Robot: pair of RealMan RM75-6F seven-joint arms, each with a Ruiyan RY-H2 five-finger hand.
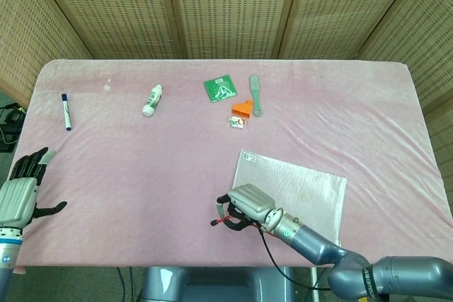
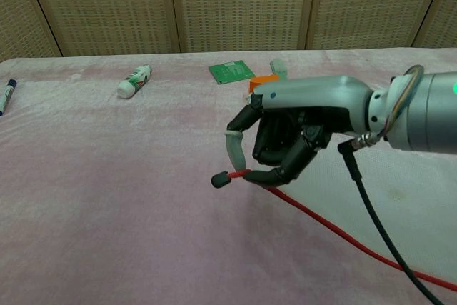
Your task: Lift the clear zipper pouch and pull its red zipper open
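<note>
The right hand is pinching the red zipper pull at the near left corner of the clear zipper pouch, fingers curling under the palm around the tab. The pouch is lifted off the pink table at that corner, stretching away behind and to the right of that hand (its far edge is not lifted at all, as far as I can judge). The left hand is hovering open, fingers spread, well apart near the table's edge. The pulling step seems to be starting; next the pouch probably needs bracing or lifting by the left hand while the right draws the tab along.
</note>
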